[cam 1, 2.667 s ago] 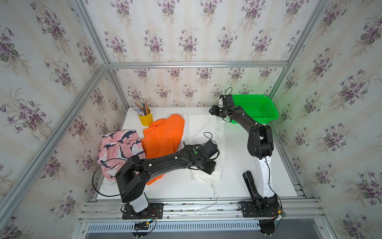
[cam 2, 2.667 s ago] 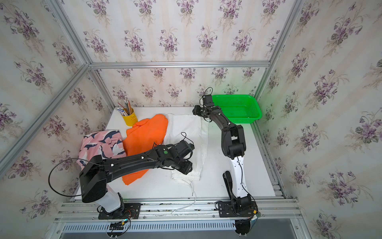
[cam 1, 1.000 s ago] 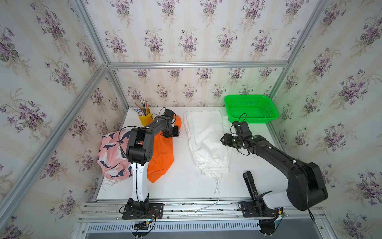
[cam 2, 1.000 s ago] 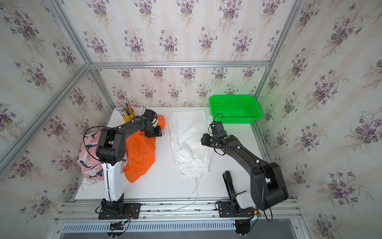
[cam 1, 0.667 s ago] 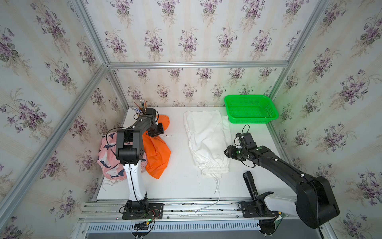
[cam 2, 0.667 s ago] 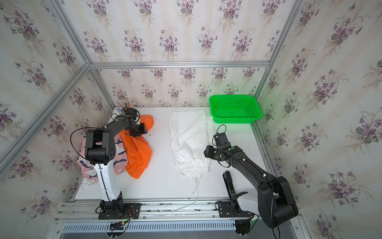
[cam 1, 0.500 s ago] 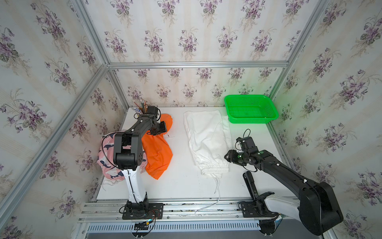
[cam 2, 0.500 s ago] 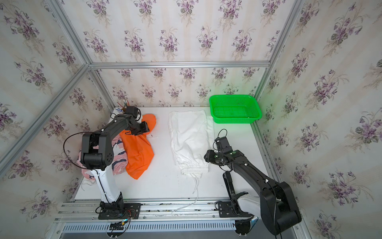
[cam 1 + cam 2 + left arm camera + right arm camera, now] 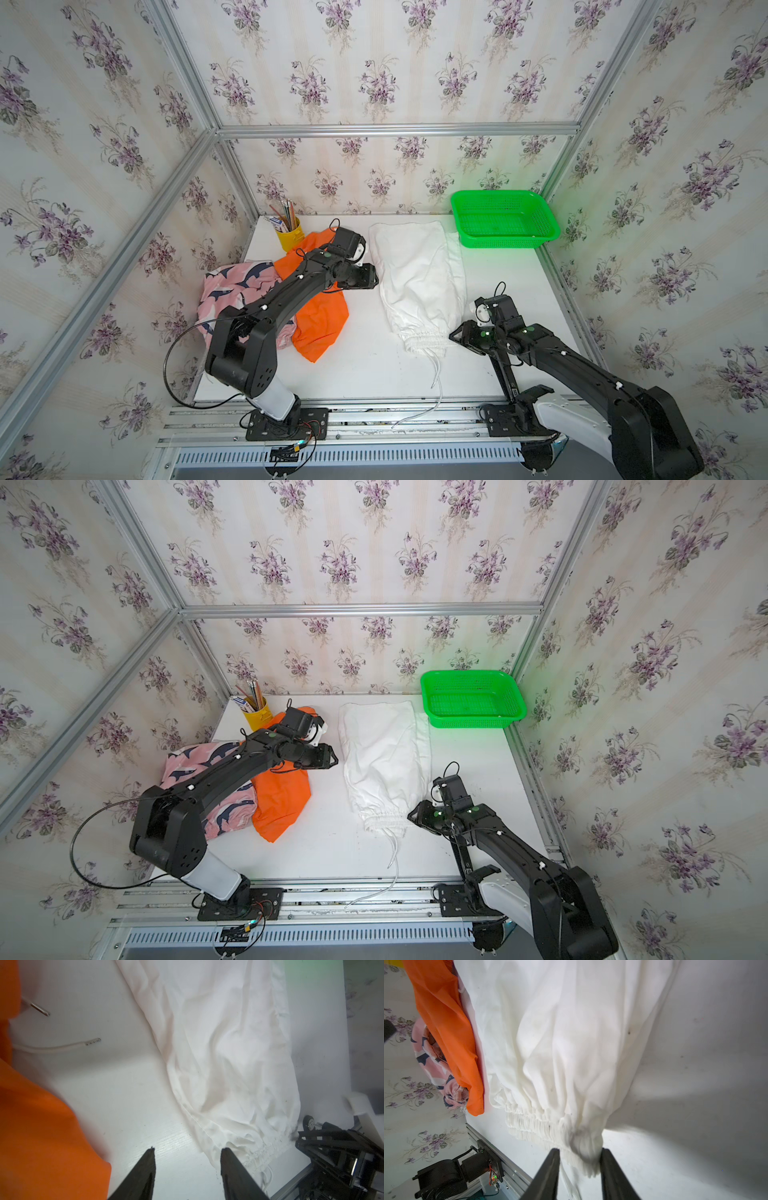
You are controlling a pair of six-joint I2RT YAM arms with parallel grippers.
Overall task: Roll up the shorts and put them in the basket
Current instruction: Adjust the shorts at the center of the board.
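The white shorts (image 9: 419, 282) (image 9: 382, 754) lie flat mid-table, gathered waistband toward the front edge. Orange shorts (image 9: 322, 320) (image 9: 282, 804) lie crumpled to their left, partly over the pink shark-print shorts (image 9: 232, 286) (image 9: 195, 762). My right gripper (image 9: 453, 337) (image 9: 580, 1150) is low at the waistband's right corner, and its jaws are closing on a bunched piece of white cloth (image 9: 583, 1147). My left gripper (image 9: 374, 278) (image 9: 189, 1149) hovers open over bare table between the orange shorts (image 9: 41, 1126) and the white shorts (image 9: 228, 1043), holding nothing.
A green basket (image 9: 505, 241) stands at the back right. A yellow pencil cup (image 9: 289, 237) stands at the back left. The white drawstring (image 9: 436, 374) trails over the table's front edge. Two cord ends (image 9: 62, 1048) lie beside the orange cloth.
My left arm moved from over the white shorts back over the orange shorts, then swung out toward the white ones again. My right gripper came forward to the waistband corner and its jaws narrowed on the cloth.
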